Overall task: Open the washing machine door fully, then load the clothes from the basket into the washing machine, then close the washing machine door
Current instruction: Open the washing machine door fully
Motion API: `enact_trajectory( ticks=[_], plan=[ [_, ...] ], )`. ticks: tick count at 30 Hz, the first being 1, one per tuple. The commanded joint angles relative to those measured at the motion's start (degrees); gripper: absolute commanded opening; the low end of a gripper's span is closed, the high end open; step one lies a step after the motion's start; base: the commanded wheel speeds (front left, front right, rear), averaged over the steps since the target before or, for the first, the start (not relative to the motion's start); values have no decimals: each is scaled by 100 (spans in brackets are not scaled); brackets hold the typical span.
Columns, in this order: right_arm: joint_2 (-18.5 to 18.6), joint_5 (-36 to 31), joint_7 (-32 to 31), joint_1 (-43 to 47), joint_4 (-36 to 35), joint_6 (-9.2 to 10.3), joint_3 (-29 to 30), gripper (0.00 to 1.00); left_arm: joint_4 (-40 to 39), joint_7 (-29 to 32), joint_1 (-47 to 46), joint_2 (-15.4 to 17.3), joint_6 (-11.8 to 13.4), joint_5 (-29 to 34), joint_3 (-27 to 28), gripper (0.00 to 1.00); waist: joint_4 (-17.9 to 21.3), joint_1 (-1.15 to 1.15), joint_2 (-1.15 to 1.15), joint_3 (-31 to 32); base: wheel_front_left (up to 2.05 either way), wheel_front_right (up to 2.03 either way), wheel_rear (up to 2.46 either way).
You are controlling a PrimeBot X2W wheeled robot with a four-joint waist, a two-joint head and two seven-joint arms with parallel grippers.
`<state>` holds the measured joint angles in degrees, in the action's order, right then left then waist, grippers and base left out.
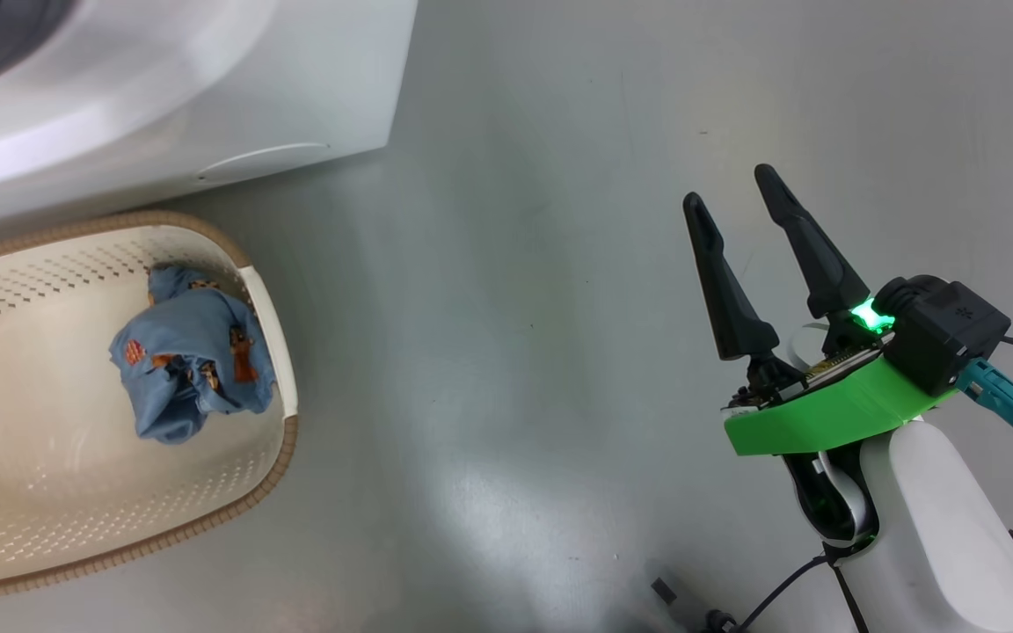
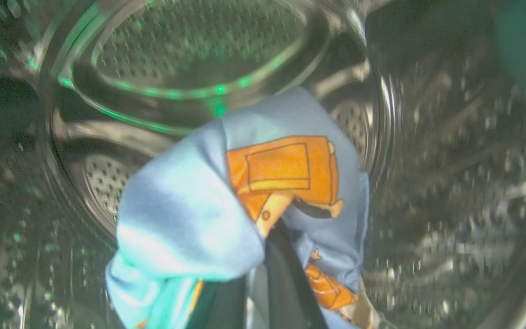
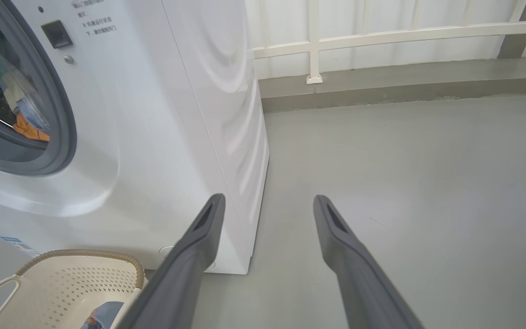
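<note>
Left gripper (image 2: 263, 278) pinches a garment (image 2: 226, 201) mid-frame, deep in the drum (image 2: 450, 205) for dropping; right gripper (image 1: 729, 186) gapes empty.

I count one washing machine (image 3: 176, 114), one steel drum (image 2: 427, 183) and one basket (image 1: 271, 308). Of the clothes (image 1: 190, 352) I see two pieces: one in the basket and one more blue piece (image 2: 190, 214) inside the drum. My right gripper (image 1: 729, 186) shows two dark fingers (image 1: 726, 290).

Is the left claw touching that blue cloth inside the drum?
Touching. Left wrist view: the cloth bunches around the left claw, pinched between its fingers.
</note>
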<state>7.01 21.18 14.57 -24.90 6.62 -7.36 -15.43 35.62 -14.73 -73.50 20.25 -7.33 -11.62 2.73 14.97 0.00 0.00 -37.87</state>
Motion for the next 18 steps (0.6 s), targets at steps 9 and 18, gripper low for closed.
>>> enact_trajectory(
  ticks=[9,18],
  plan=[
    [-16,40,43,208,-95,-13,-130,100,1501,-27,36,249,-13,45,-95,36,-34,0,0,77,0,0,0],
    [3,51,43,237,-89,-13,-136,100,2724,39,-517,290,-14,-107,-492,100,-84,0,0,128,0,0,0]
  ],
)
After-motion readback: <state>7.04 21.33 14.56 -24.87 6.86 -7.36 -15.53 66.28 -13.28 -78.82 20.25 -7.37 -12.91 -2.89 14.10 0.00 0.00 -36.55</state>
